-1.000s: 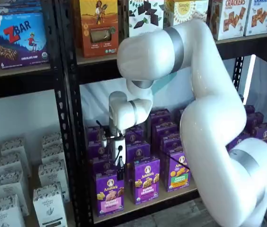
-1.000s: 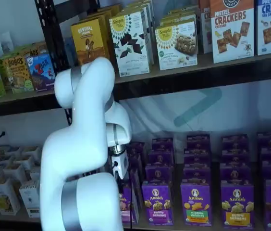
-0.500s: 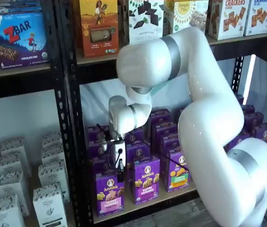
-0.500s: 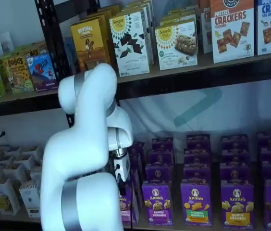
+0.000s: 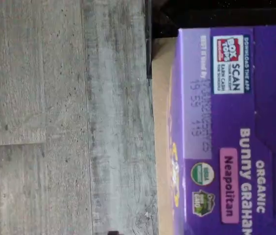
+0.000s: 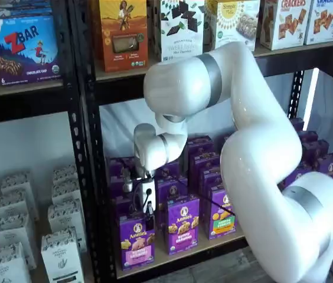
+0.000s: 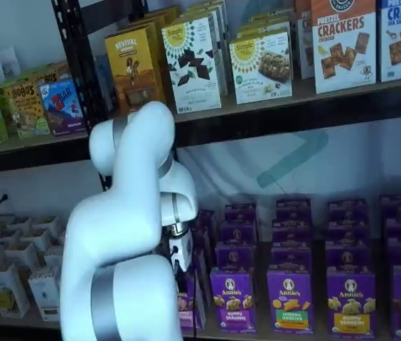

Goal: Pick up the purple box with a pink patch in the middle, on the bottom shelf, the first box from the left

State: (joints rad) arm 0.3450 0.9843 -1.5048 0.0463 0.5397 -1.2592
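The purple box (image 6: 136,242) stands upright at the left end of the bottom shelf (image 6: 185,254), with a pink band across its lower front. In a shelf view the arm hides most of the purple box (image 7: 189,304). My gripper (image 6: 149,220) hangs straight down over its top edge, white body above and black fingers seen side-on, jaws standing wide and open, holding nothing. In a shelf view the gripper (image 7: 183,268) shows just above the carton. The wrist view looks down on the purple box (image 5: 231,137) top, with a pink label patch, and on the shelf board (image 5: 160,98).
Other purple cartons (image 6: 183,224) stand close to the right and in rows behind. A black perforated upright (image 6: 90,177) runs just left of the box. White cartons (image 6: 60,247) fill the neighbouring bay. Grey plank floor (image 5: 55,122) lies before the shelf.
The wrist and gripper have come down and slightly toward the purple box; the arm's upper links dipped with them. The box has not moved.
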